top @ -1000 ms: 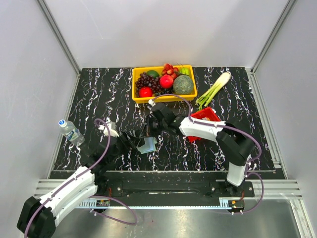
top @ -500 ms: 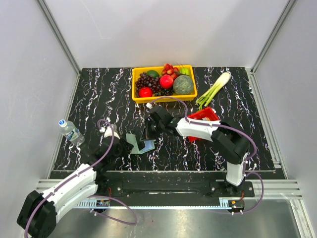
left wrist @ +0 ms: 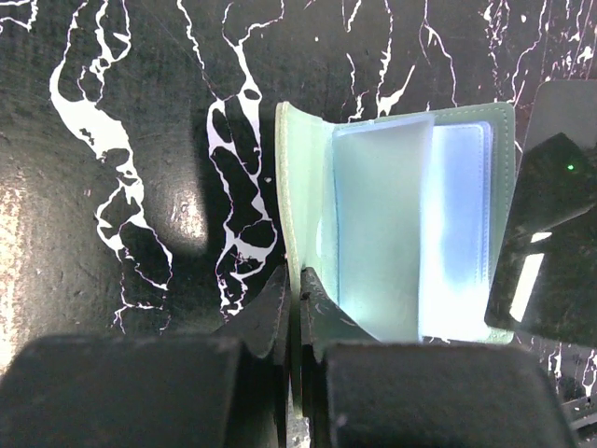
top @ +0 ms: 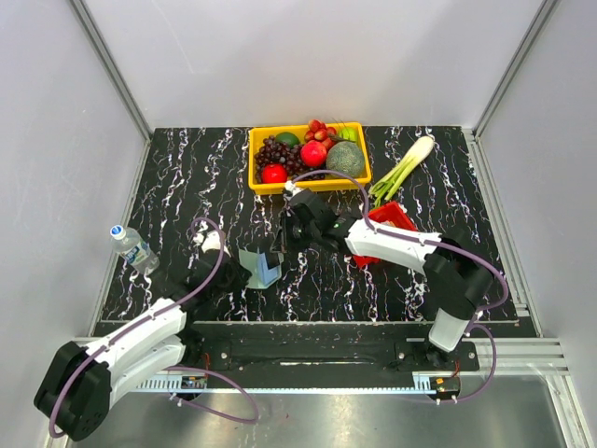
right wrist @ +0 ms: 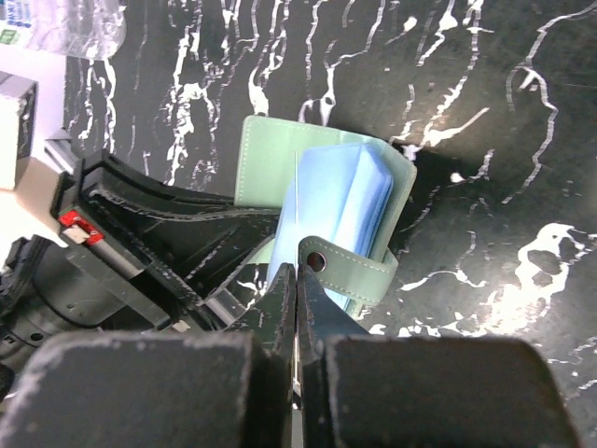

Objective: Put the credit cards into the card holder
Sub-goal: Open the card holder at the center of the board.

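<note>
The card holder (top: 262, 267) lies open on the black marbled table, pale grey-green with bluish clear inner leaves (left wrist: 457, 224). My left gripper (left wrist: 297, 280) is shut on the edge of its left cover flap (left wrist: 303, 187). My right gripper (right wrist: 298, 271) is shut beside the snap strap (right wrist: 350, 271), pinching a thin black card that runs edge-on above the holder. In the top view the left gripper (top: 244, 272) and the right gripper (top: 281, 249) meet the holder from opposite sides. One credit card is in view.
A red mesh basket (top: 395, 215) sits under the right arm. At the back stand a yellow tray (top: 255, 159) of fruit and a green onion (top: 403, 168). A water bottle (top: 133, 247) lies at the left. The left arm's dark body (right wrist: 149, 233) fills the right wrist view's left side.
My left gripper has closed on the holder's cover flap. The holder has shifted left and spread open. The right gripper stayed shut and drew back a little.
</note>
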`<action>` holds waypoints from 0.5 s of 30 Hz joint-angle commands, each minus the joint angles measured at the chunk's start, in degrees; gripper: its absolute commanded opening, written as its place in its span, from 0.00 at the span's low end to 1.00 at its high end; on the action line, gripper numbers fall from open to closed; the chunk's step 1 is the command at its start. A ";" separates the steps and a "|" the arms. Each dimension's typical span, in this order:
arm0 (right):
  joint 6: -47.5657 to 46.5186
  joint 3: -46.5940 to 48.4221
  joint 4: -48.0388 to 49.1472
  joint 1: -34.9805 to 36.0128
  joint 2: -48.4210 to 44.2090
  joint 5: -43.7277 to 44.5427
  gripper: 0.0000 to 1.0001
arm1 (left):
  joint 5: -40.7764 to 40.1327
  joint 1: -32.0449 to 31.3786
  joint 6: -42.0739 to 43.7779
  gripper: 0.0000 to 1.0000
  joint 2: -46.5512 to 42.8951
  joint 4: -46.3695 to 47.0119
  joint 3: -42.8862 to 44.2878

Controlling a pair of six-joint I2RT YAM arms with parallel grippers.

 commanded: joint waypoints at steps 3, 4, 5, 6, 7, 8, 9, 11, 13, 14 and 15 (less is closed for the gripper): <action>-1.43 -2.28 0.14 -1.98 -2.60 3.64 0.00 | -0.78 0.00 2.21 0.00 1.58 1.49 2.47; -1.60 -2.54 0.14 -2.33 -2.60 3.91 0.00 | -0.69 0.08 2.56 0.00 1.58 1.67 2.56; -1.61 -2.72 -0.12 -2.42 -2.60 4.17 0.00 | -0.60 0.00 2.65 0.00 1.58 1.58 2.74; -1.69 -3.07 -0.12 -2.42 -2.69 4.61 0.00 | -0.60 0.00 2.74 0.00 1.58 1.58 2.74; -1.87 -3.24 -0.12 -2.59 -2.69 4.87 0.00 | -0.69 0.00 2.82 0.00 1.58 1.67 2.74; -1.96 -3.51 -0.03 -2.85 -2.86 4.88 0.00 | -0.69 0.00 2.83 0.00 1.66 1.58 2.74; -1.96 -3.77 -0.03 -3.12 -2.95 4.96 0.00 | -0.69 0.00 2.91 0.00 1.93 1.67 2.74; -2.04 -4.04 0.05 -3.65 -3.39 4.97 0.00 | -0.60 0.00 3.09 0.00 2.54 1.50 2.74; -2.13 -4.12 -0.03 -4.17 -3.48 4.96 0.00 | -0.43 0.00 3.35 0.00 3.51 1.67 2.74; -2.13 -4.21 0.05 -4.52 -3.65 4.96 0.00 | -0.34 0.00 3.53 0.00 4.03 1.67 2.65; -2.13 -4.39 0.14 -4.53 -3.57 5.05 0.00 | -0.25 0.00 3.44 0.00 4.56 1.76 2.83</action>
